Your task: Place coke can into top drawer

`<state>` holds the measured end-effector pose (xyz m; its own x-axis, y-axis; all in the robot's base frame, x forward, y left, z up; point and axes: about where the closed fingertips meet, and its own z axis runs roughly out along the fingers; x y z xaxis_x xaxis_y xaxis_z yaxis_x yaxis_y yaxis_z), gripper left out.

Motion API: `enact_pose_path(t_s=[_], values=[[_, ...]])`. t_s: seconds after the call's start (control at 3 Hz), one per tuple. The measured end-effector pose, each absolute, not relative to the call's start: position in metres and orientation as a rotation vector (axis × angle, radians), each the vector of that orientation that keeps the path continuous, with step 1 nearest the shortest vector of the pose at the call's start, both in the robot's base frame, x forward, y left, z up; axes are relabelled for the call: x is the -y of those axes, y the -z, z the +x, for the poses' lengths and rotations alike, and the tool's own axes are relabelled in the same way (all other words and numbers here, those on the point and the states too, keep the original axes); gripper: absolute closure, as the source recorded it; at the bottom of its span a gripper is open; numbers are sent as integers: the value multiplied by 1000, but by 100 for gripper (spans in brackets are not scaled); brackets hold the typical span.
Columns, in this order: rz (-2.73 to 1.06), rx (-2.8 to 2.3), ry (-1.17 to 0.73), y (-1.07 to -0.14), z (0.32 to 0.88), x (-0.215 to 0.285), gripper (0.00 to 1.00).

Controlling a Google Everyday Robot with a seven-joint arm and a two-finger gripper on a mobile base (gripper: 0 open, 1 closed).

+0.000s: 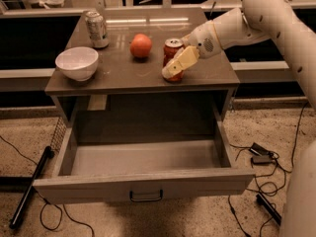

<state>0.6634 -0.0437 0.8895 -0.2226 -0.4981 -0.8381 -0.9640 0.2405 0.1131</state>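
Observation:
The coke can [172, 48] stands upright on the tabletop, right of centre, red with a silver top. My gripper [178, 63] reaches in from the right and sits against the can's front and right side, covering its lower part. The can still rests on the table. The top drawer [143, 184] is pulled wide open below the tabletop, with its inside bare and a small dark handle [146, 196] at the centre of its front panel.
On the grey-brown table [123, 73] are an orange-red fruit [141, 45] left of the can, a white bowl [77, 62] at the front left and a silver-and-green can [96, 28] at the back left. Cables [261, 157] and a black bar [29, 186] lie on the floor.

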Motion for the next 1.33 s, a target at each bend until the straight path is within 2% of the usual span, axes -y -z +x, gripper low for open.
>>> enact_pose_path(t_s=[1.33], values=[[-1392, -1725, -999, -875, 666, 30, 0]])
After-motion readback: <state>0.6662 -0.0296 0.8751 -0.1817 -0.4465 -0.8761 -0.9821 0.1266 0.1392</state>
